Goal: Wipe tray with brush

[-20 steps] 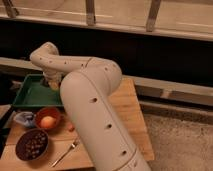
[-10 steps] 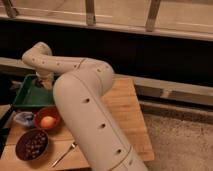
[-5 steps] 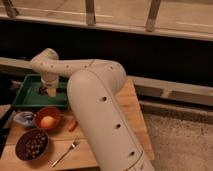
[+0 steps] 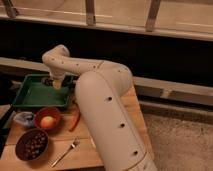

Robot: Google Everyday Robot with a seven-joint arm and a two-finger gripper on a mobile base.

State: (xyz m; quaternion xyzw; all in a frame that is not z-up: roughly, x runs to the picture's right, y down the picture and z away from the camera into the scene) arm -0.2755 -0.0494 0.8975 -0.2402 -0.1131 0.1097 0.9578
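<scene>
At the far left of the wooden table (image 4: 112, 150), a dark bowl (image 4: 31, 144) of small brown pieces is seen, with a red bowl (image 4: 48, 119) holding a pale round item behind it. A silver fork (image 4: 65, 152) lies just right of them. The green tray (image 4: 35, 95) is placed at the table's back left. Above its right end the pincer (image 4: 57, 84) is lowered, closed tight; the brush cannot be made out in it. An orange-red item (image 4: 75, 121) lies beside the white arm (image 4: 107, 110).
</scene>
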